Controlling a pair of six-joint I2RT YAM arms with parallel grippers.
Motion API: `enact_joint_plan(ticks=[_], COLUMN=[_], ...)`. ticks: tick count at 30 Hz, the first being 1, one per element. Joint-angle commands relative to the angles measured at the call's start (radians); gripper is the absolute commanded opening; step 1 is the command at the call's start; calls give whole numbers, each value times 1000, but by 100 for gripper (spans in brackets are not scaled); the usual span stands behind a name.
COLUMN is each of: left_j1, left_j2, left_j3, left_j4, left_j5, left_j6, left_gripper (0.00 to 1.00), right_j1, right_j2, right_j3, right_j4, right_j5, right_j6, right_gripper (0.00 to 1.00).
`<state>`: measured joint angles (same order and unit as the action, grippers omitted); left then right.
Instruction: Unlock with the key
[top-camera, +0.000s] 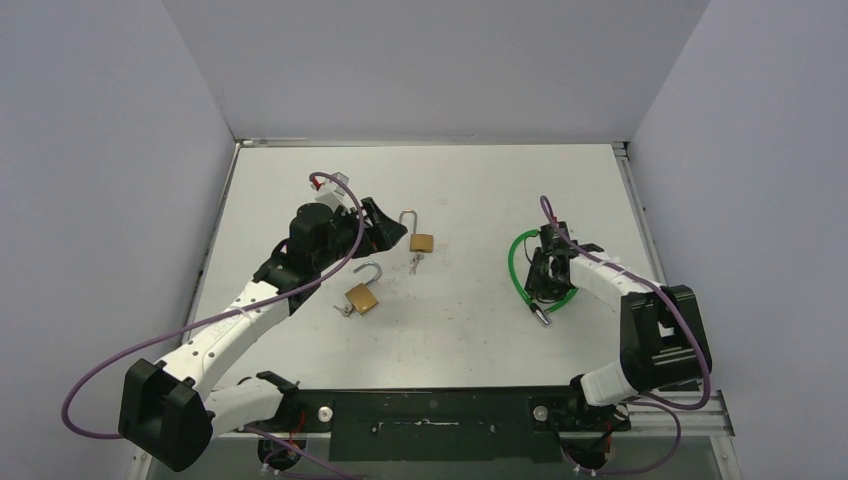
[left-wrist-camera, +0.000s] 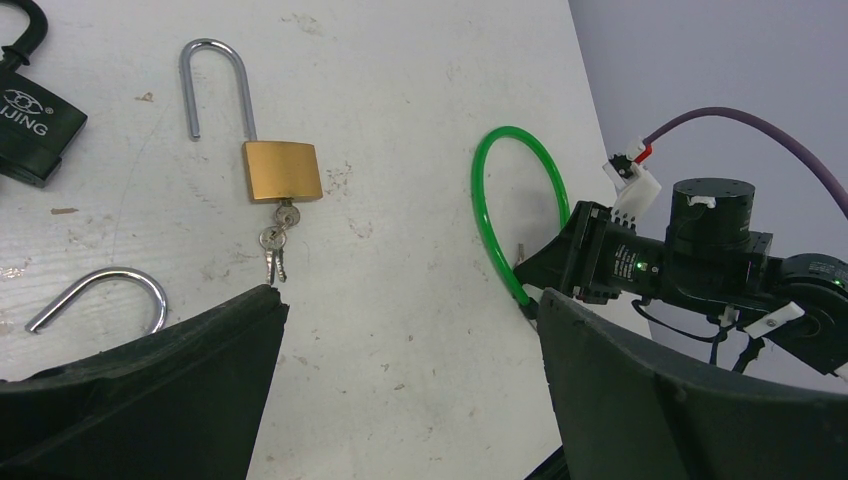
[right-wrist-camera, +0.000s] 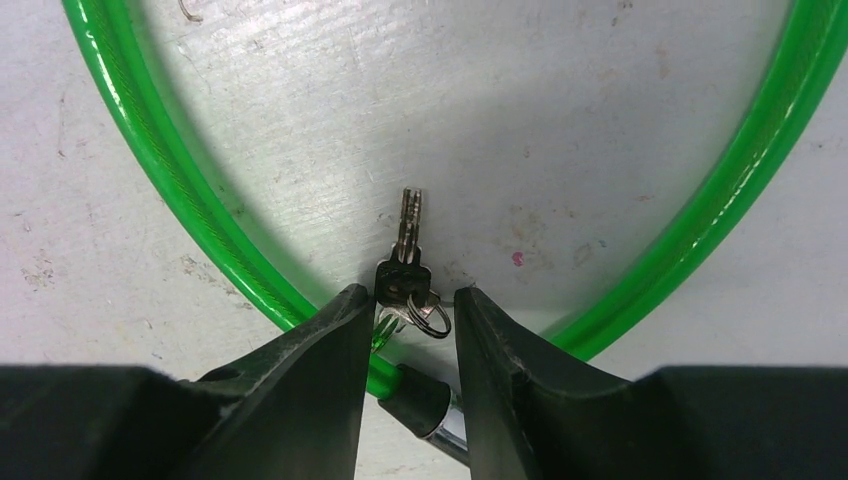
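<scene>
Down on the table (top-camera: 470, 190), the key (right-wrist-camera: 403, 262) lies flat inside the loop of the green cable lock (right-wrist-camera: 765, 160), near the stretch of loop closest to the right arm, with its blade pointing toward the loop's centre. The right gripper (right-wrist-camera: 412, 293) sits low over that same stretch, its jaws partly apart. The key's black head and small ring rest in the gap between the fingertips (right-wrist-camera: 340, 330), close to both, but the jaws are not clamped on it. The cable's silver barrel end (right-wrist-camera: 420, 400) shows just under the gripper, outside the loop. Well apart from the cable, on its left in the overhead view, the left gripper (top-camera: 385, 228) hovers with its jaws spread wide and holds nothing. Between it and the cable lies a brass padlock (left-wrist-camera: 282, 170), shackle sprung, keys hanging from its base.
</scene>
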<state>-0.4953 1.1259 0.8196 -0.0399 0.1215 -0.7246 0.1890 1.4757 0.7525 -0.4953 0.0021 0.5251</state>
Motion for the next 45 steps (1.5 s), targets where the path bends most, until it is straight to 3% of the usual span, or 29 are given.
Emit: enact_joint_plan(ticks=[1,5,16,27,32,45], left_j1=[4,4,4,4,4,4], left_j2=[3,11,18,11,5,17], left_j3=[23,29,33,27,23,-4], left_j4=[61,62,63,53,53,106], left_j5=[6,7,9,10,12,54], left_j6=[13,17,24,28,24,-44], left_gripper=[94,94,94,94,94,94], right_j1=[-6,-6,-6,-6,-4,88], right_j2=[37,46,80,82,18,-224], right_j3=[13,15,43,27,20,7], right_j4=[31,34,37,51,78,142], right_j5=[5,5,29,12,9,37], right_j6=[-22,-20,-32,-42,-64,-104], right_gripper=[35,32,38,18,14,14])
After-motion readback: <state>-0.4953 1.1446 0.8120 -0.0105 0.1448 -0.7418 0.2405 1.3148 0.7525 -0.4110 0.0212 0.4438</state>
